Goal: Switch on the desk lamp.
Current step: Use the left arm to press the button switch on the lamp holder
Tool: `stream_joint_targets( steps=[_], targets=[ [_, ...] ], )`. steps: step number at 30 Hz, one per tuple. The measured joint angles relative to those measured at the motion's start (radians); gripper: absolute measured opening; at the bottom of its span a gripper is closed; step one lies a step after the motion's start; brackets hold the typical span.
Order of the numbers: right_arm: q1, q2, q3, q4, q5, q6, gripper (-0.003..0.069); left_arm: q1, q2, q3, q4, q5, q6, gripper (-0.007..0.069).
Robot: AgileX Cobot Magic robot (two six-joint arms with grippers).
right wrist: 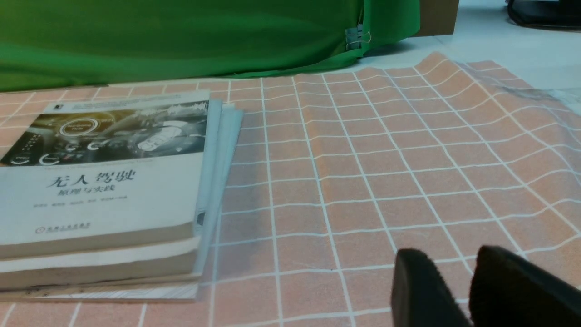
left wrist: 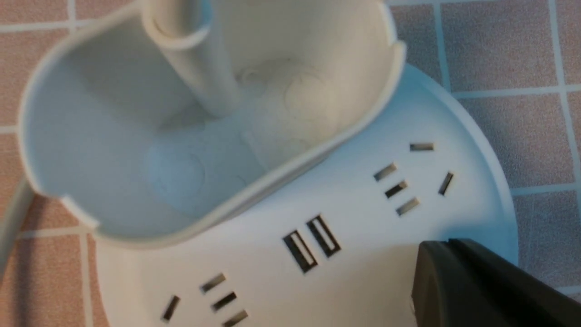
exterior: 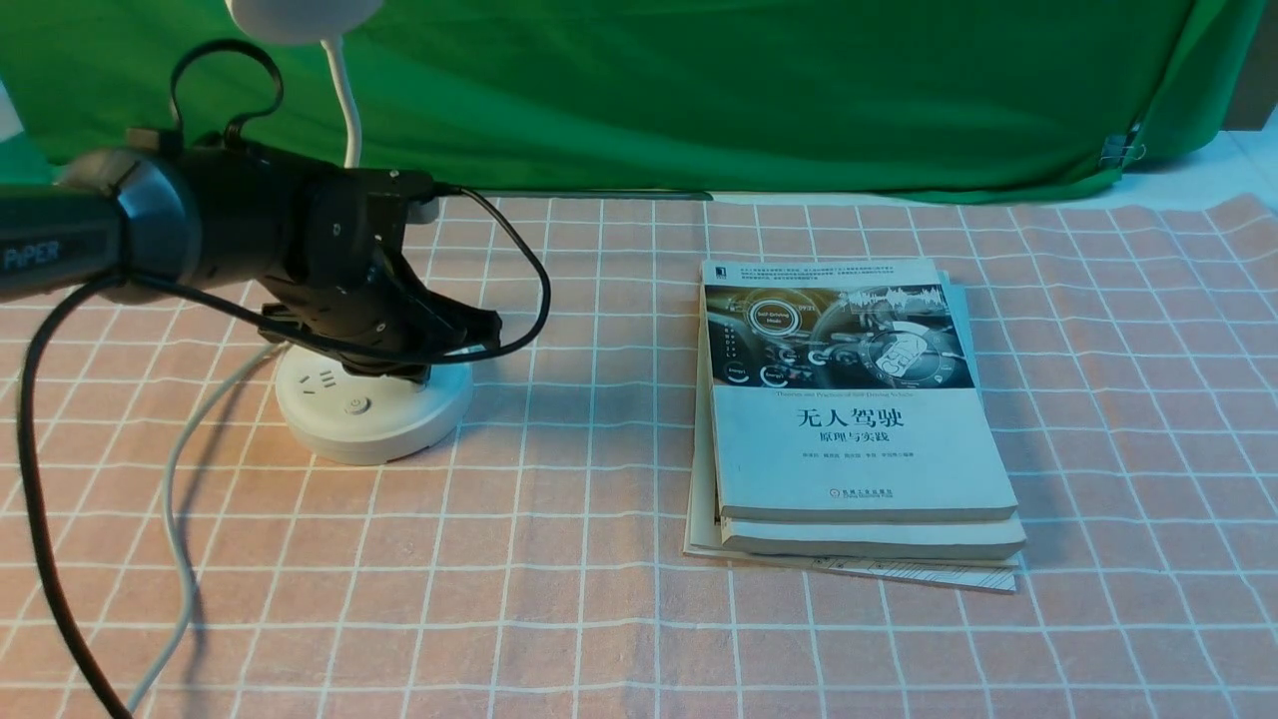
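The white desk lamp stands at the left; its round base (exterior: 374, 409) shows a socket and a round button (exterior: 356, 405) on top. Its thin gooseneck (exterior: 345, 100) rises to the head (exterior: 300, 15), cut off by the frame's top edge. Its grey-white cord (exterior: 178, 499) runs towards the front. My left gripper (exterior: 487, 330) hangs just above the base's right part, jaws shut and empty. In the left wrist view the fingertips (left wrist: 438, 250) sit over the base (left wrist: 363, 281) near the USB ports (left wrist: 311, 243), beside the cup-like holder (left wrist: 136, 159). My right gripper (right wrist: 454, 263) hovers low over the cloth, jaws slightly apart, empty.
A stack of books (exterior: 859, 399) lies right of centre, also in the right wrist view (right wrist: 104, 181). A checked orange cloth (exterior: 559, 599) covers the table. A green backdrop (exterior: 699, 90) hangs behind, clipped at the right (exterior: 1123, 150). The left arm's black cable (exterior: 40, 519) loops down.
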Motion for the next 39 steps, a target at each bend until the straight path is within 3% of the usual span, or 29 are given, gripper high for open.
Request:
stream_joint_targets(
  steps=[6, 39],
  targets=[
    [0.000, 0.000, 0.000, 0.000, 0.000, 0.000, 0.0239, 0.000, 0.000, 0.000, 0.036, 0.010, -0.009, 0.0021],
    [0.000, 0.000, 0.000, 0.000, 0.000, 0.000, 0.0239, 0.000, 0.000, 0.000, -0.030, 0.024, -0.016, 0.0021]
  ],
)
